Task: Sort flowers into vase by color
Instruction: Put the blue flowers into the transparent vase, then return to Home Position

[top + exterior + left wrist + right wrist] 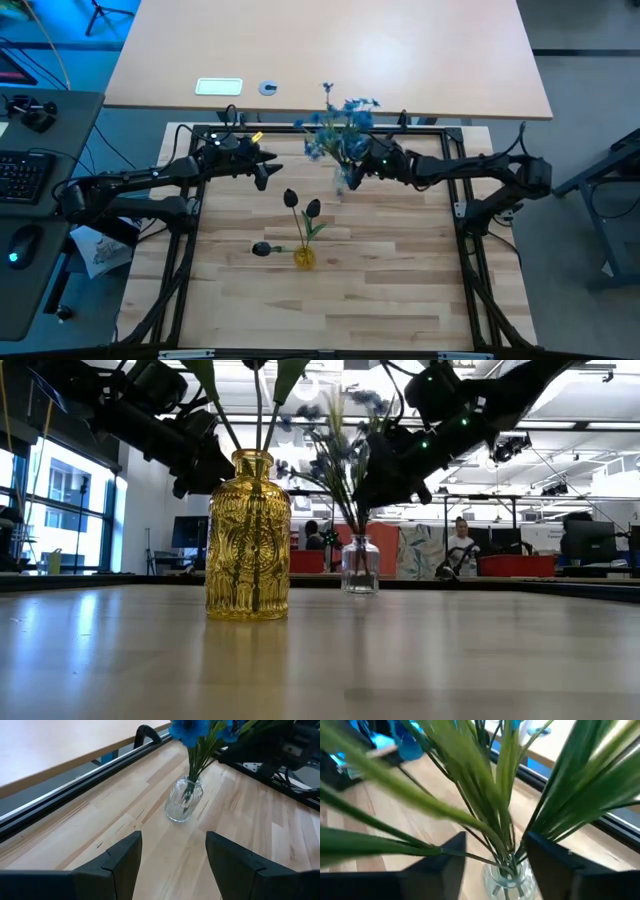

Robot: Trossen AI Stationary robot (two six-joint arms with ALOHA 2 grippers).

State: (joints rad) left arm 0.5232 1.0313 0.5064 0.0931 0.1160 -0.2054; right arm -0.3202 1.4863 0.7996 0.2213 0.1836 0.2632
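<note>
Wooden table [380, 290]: blue flowers [345, 120] fill clear vase [184, 800]; left tool [172, 865] half open.

Both arms are matte black, built from slim tubular links joined by chunkier rounded joint housings, with thin black cables looping loosely beside them. The left pincer [268, 172] carries a small yellow marking just behind it on the wrist block. Its fingers [122, 862] are broad, flat, dark plates with angular, faceted edges and a stepped ridge along the top. The right pincer [352, 172] has the same black blocky build, and small green indicator lights glow on that arm's housing in the low view.
</note>
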